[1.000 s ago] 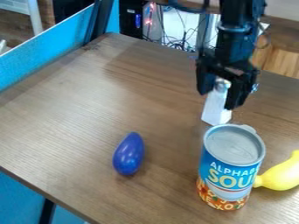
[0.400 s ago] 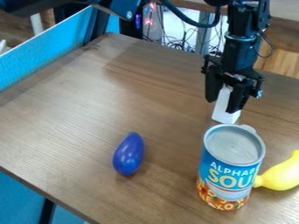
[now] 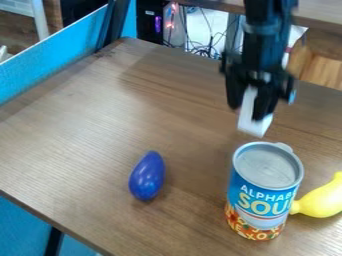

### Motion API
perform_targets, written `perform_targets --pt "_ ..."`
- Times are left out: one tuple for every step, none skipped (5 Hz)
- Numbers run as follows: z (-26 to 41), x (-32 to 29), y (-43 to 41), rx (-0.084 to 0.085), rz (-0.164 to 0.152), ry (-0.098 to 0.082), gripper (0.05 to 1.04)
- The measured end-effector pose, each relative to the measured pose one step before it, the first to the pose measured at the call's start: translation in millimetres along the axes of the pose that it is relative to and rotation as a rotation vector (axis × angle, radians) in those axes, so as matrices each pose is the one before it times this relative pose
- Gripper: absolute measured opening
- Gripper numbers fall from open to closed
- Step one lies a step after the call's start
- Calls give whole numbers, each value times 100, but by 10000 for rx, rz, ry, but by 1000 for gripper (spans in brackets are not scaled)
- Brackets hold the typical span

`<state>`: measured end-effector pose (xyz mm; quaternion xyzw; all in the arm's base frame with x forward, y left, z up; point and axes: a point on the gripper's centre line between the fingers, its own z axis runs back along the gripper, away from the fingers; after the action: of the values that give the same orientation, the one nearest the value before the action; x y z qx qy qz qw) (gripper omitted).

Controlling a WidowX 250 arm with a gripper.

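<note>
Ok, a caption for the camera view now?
Black robot hand holding a white block beyond the soup can, over a wooden table.

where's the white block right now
In the camera view, right of centre: the white block is gripped by the black hand, just beyond the soup can.

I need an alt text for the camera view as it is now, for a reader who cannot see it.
A black gripper holds a white block beyond an upright blue can on a wooden table. A yellow object, cut off by the right edge, lies beside the can; a blue egg-shaped object lies farther left in the picture.
</note>
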<state>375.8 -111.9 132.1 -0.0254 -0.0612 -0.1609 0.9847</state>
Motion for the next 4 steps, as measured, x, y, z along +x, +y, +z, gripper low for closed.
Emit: perform_targets --pt "5025 -2694 734 671 661 -1003 633" --pt "2074 -3388 2140 328 502 242 633" --pt "296 -2941 4670 494 72 1456 633" --pt "-1425 -2812 4245 -552 682 858 633"
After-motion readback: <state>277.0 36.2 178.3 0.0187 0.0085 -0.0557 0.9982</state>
